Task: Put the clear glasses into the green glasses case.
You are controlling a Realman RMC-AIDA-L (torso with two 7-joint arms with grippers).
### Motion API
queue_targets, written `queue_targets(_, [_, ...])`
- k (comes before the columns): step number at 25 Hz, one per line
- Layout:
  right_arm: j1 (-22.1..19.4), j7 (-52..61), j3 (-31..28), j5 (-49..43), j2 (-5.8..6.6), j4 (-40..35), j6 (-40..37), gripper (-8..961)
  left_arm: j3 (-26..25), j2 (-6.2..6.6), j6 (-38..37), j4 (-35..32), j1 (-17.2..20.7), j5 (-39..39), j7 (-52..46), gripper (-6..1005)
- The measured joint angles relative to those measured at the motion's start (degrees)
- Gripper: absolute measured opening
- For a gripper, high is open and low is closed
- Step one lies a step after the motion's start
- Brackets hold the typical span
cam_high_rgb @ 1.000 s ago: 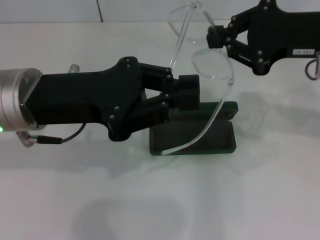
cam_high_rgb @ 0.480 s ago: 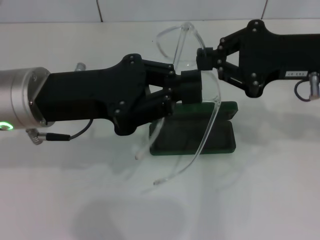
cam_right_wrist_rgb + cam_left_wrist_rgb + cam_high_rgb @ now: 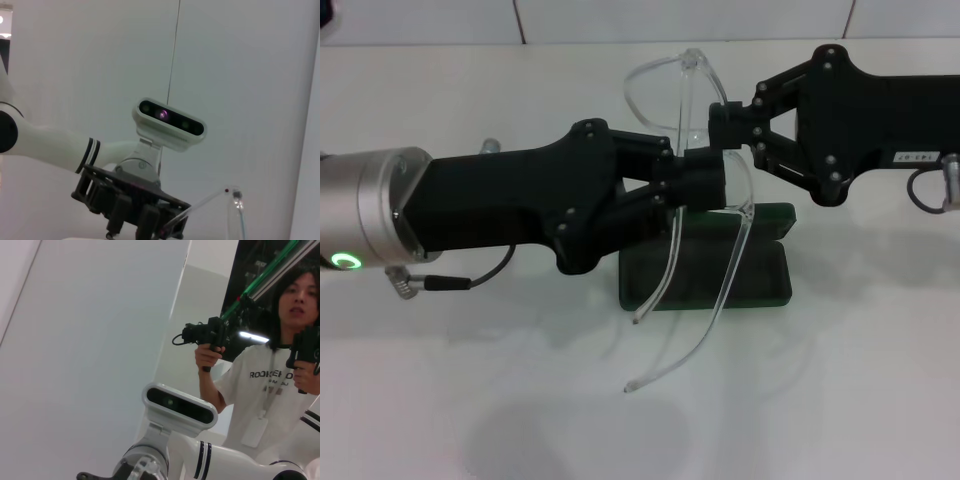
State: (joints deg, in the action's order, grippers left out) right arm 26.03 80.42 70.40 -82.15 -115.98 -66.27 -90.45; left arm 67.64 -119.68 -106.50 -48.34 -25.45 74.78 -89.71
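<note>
So both arms meet in the middle, above the white counter (image 3: 840, 380). The left hand (image 3: 705, 185), black with a silver wrist ring and a green light on it, comes in from the left, and its fingers look pinched together on the frame of the clear plastic wraparound glasses (image 3: 665, 95). The right hand (image 3: 725, 120) reaches in from the right and is clamped on the same frame near the bridge, so the glasses hang in the air between the two hands.

The lenses sit up high toward the back wall, and the two long clear arms trail down toward the front, their tips dangling over the counter just in front of the case, not touching it as far as one can tell.

The dark green rounded hard glasses case (image 3: 760, 280) lies open on the counter right below the hands. The left hand's bulk covers its back left part, so only the right part and the front show, and the hanging clear arms cross in front of it.

The right wrist view catches the left hand from farther off with a bit of clear frame beside it. The left wrist view shows a person (image 3: 280, 370) in a white t-shirt holding black handheld controllers.
</note>
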Motion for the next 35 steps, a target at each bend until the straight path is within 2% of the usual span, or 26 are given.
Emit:
queue_targets(11, [-0.7, -0.8, 0.3, 1.5, -0.03, 0.2, -0.7, 42, -0.2, -0.08, 1.8, 3.8, 0.0, -0.9, 2.3, 141])
queue_targets(35, [-1.4, -4.2, 0.4, 4.2, 0.11, 3.4, -0.5, 41, -0.2, 0.17, 2.5, 6.9, 0.1, -3.8, 4.0, 140])
